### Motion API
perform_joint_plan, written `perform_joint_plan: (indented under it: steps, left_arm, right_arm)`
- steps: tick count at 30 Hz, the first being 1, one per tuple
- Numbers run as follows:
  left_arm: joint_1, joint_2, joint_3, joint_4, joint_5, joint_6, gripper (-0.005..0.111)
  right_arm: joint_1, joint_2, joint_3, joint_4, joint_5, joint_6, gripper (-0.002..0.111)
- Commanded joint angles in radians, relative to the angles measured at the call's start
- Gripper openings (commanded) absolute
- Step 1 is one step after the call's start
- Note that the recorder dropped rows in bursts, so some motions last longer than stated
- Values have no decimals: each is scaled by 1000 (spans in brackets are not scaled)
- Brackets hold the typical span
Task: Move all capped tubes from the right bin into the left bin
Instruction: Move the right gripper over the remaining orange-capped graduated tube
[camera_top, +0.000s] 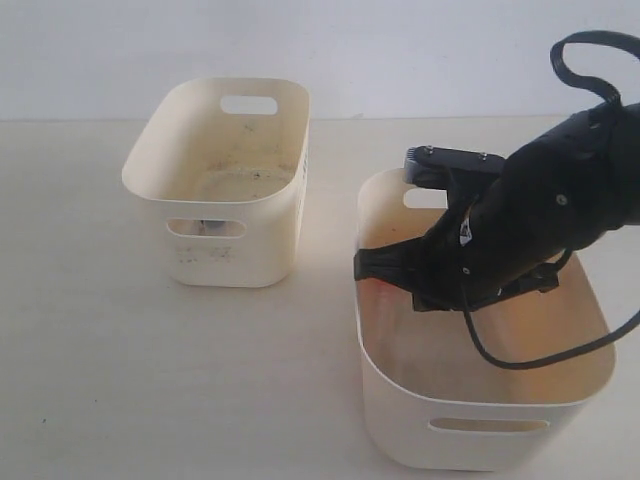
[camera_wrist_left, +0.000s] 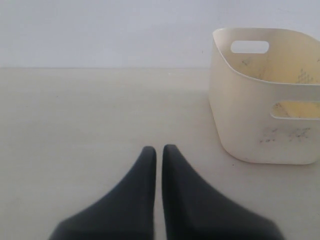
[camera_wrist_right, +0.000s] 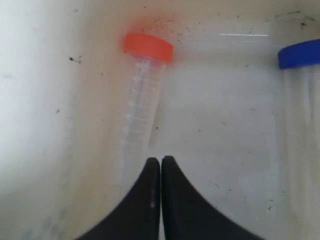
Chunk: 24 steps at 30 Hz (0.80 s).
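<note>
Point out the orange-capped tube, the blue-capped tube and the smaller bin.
orange-capped tube (camera_wrist_right: 141, 107), right wrist view, on its clear body.
blue-capped tube (camera_wrist_right: 300, 54), right wrist view, on its cap.
smaller bin (camera_top: 250, 255), exterior view, on its front wall.

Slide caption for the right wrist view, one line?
Shut right gripper inside the right bin, tips beside an orange-capped tube; a blue-capped tube at frame edge.

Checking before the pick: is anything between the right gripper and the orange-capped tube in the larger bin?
Nothing visible. The right gripper, jaws shut, sits right beside the orange-capped tube; the blue-capped tube lies apart, to one side.
</note>
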Motion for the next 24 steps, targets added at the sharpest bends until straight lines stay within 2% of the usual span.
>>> perform_joint_plan:
  steps: [1,16,18,22,24]
  left_arm:
    - [-2,-4,3,-9,4,-2,4]
    - [-2,-4,3,-9,4,-2,4]
    - [-2,-4,3,-9,4,-2,4]
    - [-2,-4,3,-9,4,-2,4]
    - [-2,-4,3,-9,4,-2,4]
  right_arm:
    - [-5,7,3,-5,-27,-19,0]
    - [-5,68,3,82,-89,-38,0]
    - [-5,68,3,82,-91,-38,5]
    - [-5,56,3,82,-93,-12,24]
    - [-5,43,3,82,-101,-12,27]
